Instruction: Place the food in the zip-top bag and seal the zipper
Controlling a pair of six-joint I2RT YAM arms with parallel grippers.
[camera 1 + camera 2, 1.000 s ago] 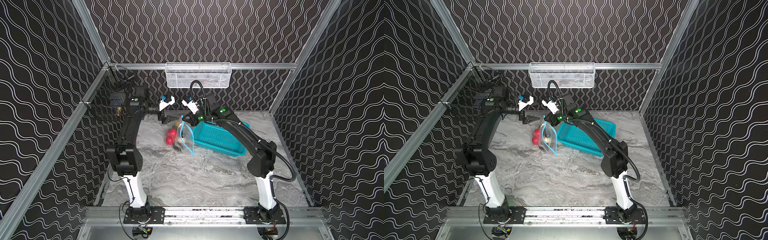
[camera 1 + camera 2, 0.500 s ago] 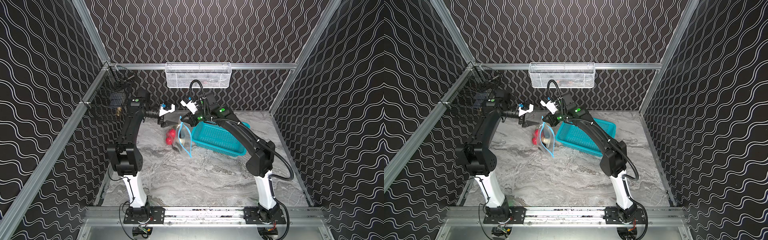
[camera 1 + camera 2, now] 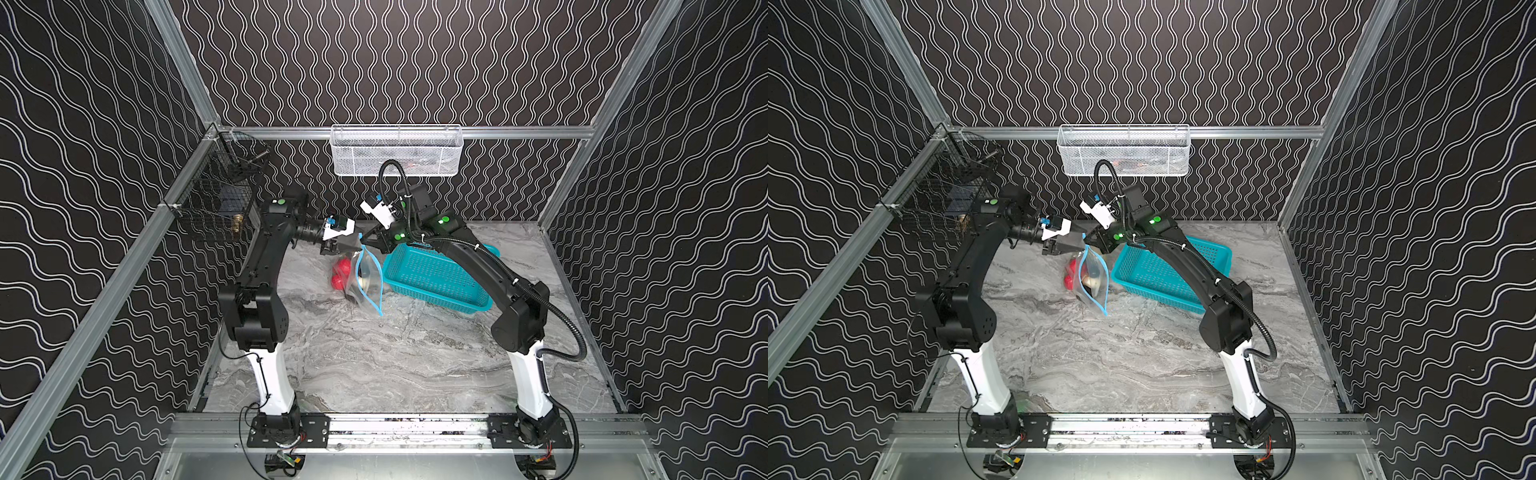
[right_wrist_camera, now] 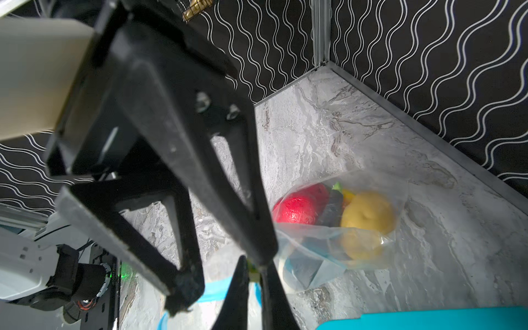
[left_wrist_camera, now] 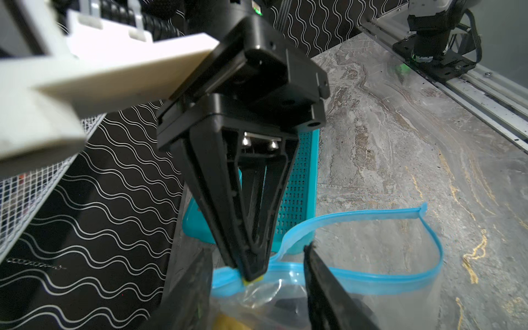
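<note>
Both top views: the right gripper (image 3: pixel 365 242) is pinched tight at the mouth of the zip-top bag (image 3: pixel 368 286), which hangs below it, with the left gripper (image 3: pixel 353 249) just beside. Left wrist: right gripper (image 5: pixel 253 274) clamps the yellow slider (image 5: pixel 251 282) on the zipper (image 5: pixel 371 281). Right wrist: left gripper (image 4: pixel 224 277) half-open, straddling the bag's top edge, not yet gripping. Food (image 4: pixel 297 210) sits inside the bag, beneath the fingertips.
</note>
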